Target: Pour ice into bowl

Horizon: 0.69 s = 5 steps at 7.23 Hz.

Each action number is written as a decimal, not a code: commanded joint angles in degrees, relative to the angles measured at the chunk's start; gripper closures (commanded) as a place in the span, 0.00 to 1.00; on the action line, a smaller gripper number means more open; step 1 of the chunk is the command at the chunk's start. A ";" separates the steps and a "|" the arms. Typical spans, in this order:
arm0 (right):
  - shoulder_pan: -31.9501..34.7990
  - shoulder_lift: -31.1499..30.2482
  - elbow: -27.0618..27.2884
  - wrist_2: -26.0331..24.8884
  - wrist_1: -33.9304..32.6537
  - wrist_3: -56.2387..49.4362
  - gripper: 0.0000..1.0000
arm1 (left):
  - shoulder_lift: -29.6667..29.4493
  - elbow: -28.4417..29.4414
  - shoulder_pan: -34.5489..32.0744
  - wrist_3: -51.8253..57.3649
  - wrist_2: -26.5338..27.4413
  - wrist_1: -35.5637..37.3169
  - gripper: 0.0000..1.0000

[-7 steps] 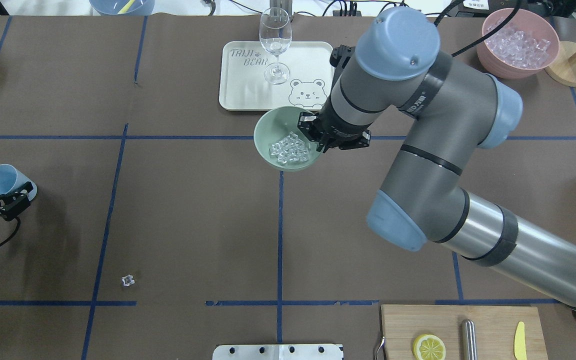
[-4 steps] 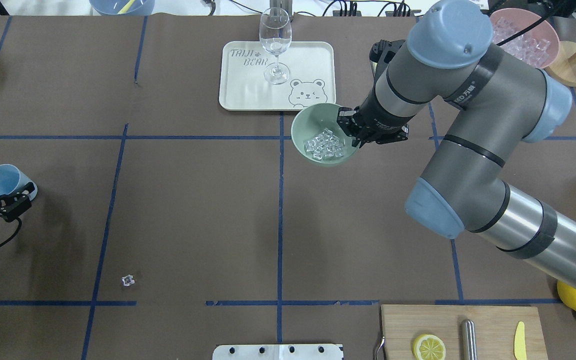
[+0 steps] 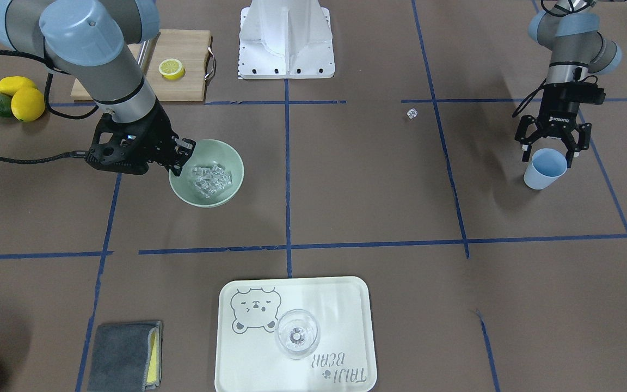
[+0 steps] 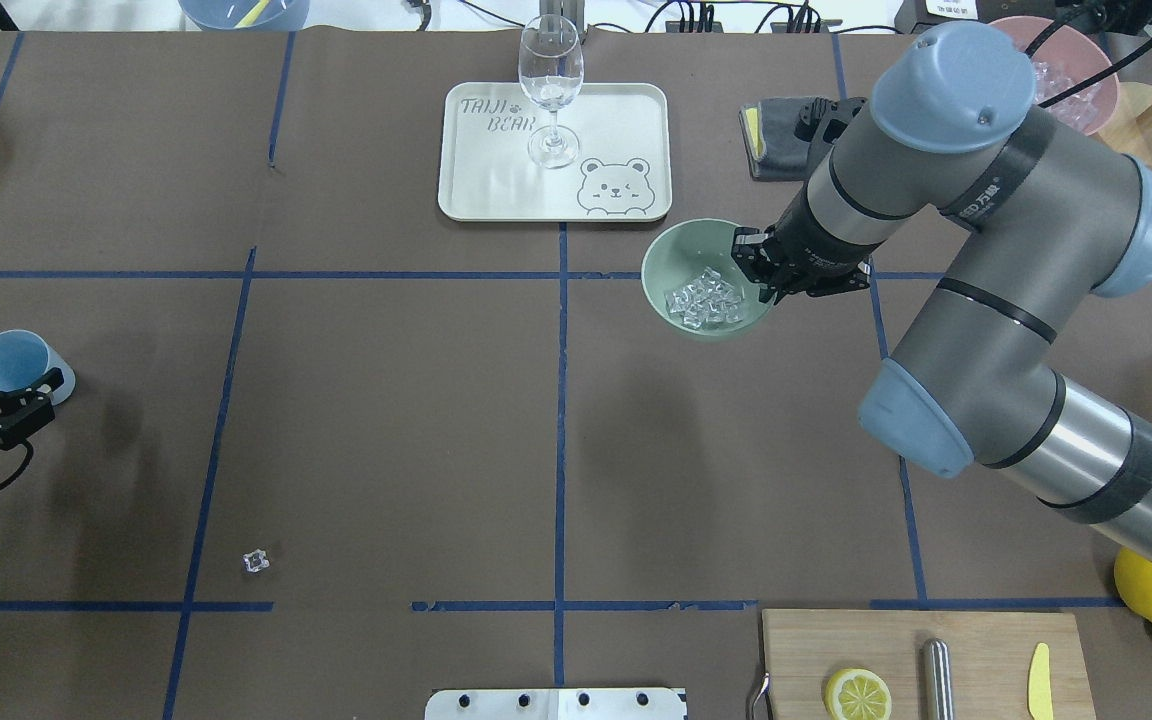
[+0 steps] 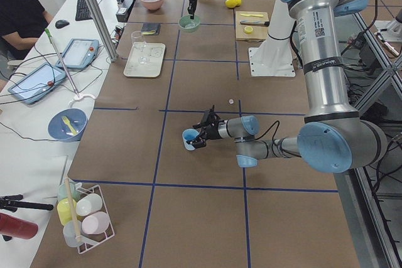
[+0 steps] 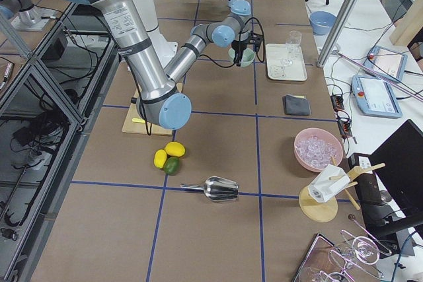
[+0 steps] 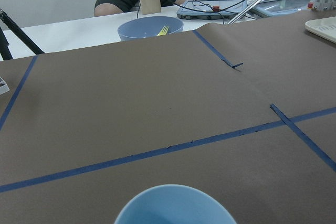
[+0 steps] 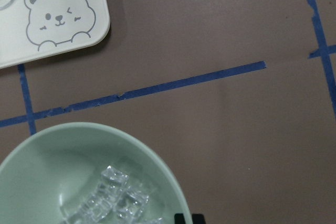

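Note:
The pale mint-green bowl (image 4: 678, 252) sits just right of the centre line, in front of the tray's right corner. A handful of clear ice cubes (image 4: 706, 298) lies in it, also seen in the front view (image 3: 210, 177) and the right wrist view (image 8: 113, 198). My right gripper (image 4: 764, 280) is shut on the bowl's right rim (image 3: 183, 155). My left gripper (image 4: 6, 385) is at the far left, fingers on both sides of a light blue cup (image 4: 14, 360), which looks empty in the left wrist view (image 7: 176, 205). One stray ice cube (image 4: 255, 561) lies on the table.
A white bear tray (image 4: 496, 190) with a clear stemmed glass (image 4: 550, 85) stands at the back. A pink container of ice (image 6: 318, 149) and a grey cloth (image 4: 771, 140) are at the back right. A cutting board (image 4: 806, 650) with a lemon half, and lemons (image 4: 1151, 588), are near the front right.
My right arm has moved the bowl with the ice to the right, from in front of the tray to past its right corner. The left gripper and cup barely shifted.

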 commanded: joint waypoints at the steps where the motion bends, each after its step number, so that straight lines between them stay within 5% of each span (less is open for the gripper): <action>1: 1.09 -2.58 0.97 0.02 -0.01 -1.84 1.00 | 0.25 -0.82 -4.25 3.82 -2.83 0.06 0.00; 3: 1.88 -8.81 3.51 -0.50 0.43 -6.92 1.00 | -0.71 -2.04 -10.32 7.79 -10.46 2.68 0.00; 5: 3.11 -15.22 5.19 -0.68 1.22 -13.16 1.00 | -2.98 -10.88 -17.51 10.24 -20.29 18.95 0.00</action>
